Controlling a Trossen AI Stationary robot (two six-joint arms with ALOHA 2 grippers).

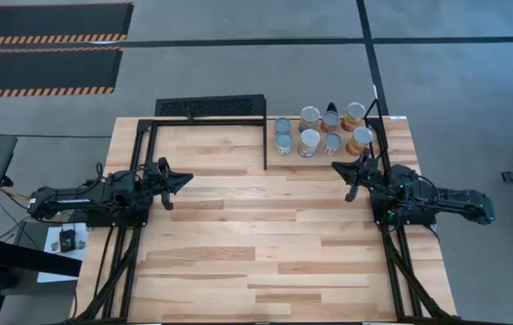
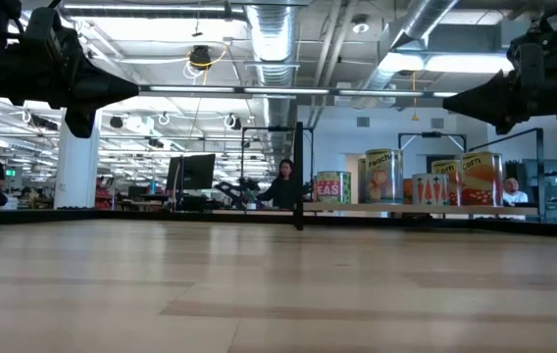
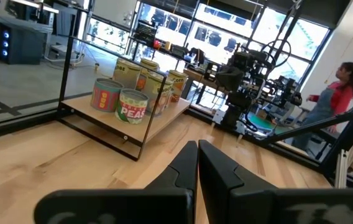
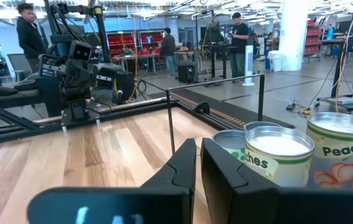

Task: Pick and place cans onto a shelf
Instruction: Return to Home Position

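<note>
On the shelf (image 3: 159,124), eight cans (image 1: 309,142) stand upright in two rows of four, close together, some touching. A peas can (image 3: 132,106) is in the near row at the shelf's left end, and a peaches can (image 4: 341,152) and a corn can (image 2: 481,178) stand further along toward its right end. Thin black frame bars (image 1: 265,144) edge the shelf, and a black perforated grate (image 1: 209,106) lies just beyond its left end.

Just in front of the shelf's near edge, toward its right end, the right tool (image 1: 338,168) hangs above the table (image 1: 238,235). It points left past the cans and touches none of them. Its two fingers are pressed almost together with only a thin slit between them, and they grip nothing. Well apart from the shelf, out past its left end, the left tool (image 1: 187,179) is also held above the wood. Its fingers are likewise closed to a thin slit and empty, and they point toward the shelf side.
</note>
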